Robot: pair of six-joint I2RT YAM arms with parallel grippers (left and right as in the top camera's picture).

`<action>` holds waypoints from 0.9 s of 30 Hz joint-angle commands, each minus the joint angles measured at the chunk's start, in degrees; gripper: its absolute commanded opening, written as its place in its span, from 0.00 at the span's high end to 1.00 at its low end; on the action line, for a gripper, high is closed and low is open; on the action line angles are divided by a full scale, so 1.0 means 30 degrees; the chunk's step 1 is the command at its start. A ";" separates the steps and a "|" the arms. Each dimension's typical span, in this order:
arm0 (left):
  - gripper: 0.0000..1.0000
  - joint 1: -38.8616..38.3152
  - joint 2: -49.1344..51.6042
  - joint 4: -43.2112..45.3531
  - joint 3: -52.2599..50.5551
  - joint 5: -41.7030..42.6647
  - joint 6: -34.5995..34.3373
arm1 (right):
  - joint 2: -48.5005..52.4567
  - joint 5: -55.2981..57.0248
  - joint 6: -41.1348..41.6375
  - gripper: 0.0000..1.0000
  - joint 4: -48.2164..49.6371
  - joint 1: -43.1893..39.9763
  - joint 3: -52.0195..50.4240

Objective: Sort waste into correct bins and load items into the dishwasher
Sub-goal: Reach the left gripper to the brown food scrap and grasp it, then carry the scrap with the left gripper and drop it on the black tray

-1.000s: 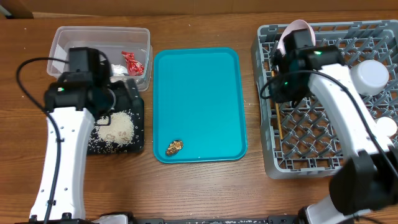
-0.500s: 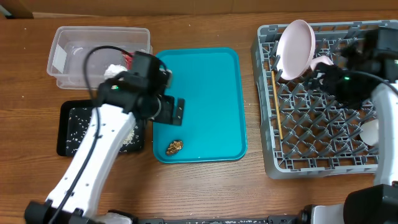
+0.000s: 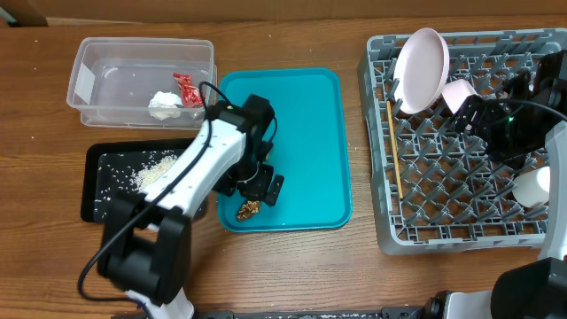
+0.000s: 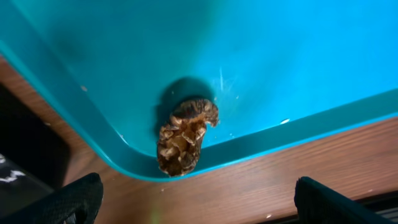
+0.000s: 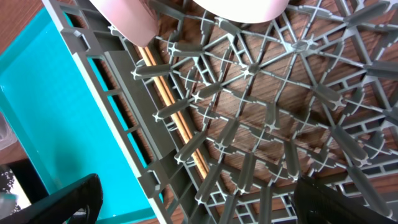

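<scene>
A small brown food scrap (image 3: 248, 209) (image 4: 183, 137) lies in the front left corner of the teal tray (image 3: 292, 115). My left gripper (image 3: 257, 190) (image 4: 199, 205) hovers open just above it, one finger on each side, holding nothing. The clear tub (image 3: 89, 80) holds a red wrapper (image 3: 188, 89) and a white tissue wad (image 3: 163, 104). Rice grains (image 3: 151, 168) lie in the black tray (image 3: 97, 190). In the grey dish rack (image 3: 461, 177) (image 5: 280, 124) a plate (image 3: 419, 58) stands on edge, chopsticks (image 3: 393, 151) (image 5: 177, 121) lie along the left side. My right gripper (image 3: 469, 115) (image 5: 199, 199) is open and empty over the rack.
A pale pink bowl (image 3: 459, 93) (image 5: 127, 18) rests in the rack beside the plate, and a white bowl (image 3: 534, 186) sits at the rack's right edge. The teal tray's raised rim (image 4: 280, 127) runs just in front of the scrap. Wooden table (image 3: 310, 266) surrounds everything.
My left arm swung from the black tray to the teal tray's front left corner, over the scrap. My right gripper opened, left the plate standing in the rack and drew back to the right.
</scene>
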 commanded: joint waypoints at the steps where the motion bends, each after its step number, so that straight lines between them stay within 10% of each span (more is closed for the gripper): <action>1: 0.00 -0.0226 0.1173 -0.0503 0.0138 -0.0058 0.0277 | -0.0153 -0.0233 0.0066 0.00 0.0204 0.0051 -0.0146; 27: 0.65 -0.0240 0.4029 -0.0474 0.0131 -0.0233 0.0284 | -0.0153 -0.0226 0.0066 0.00 0.0291 0.0051 -0.0146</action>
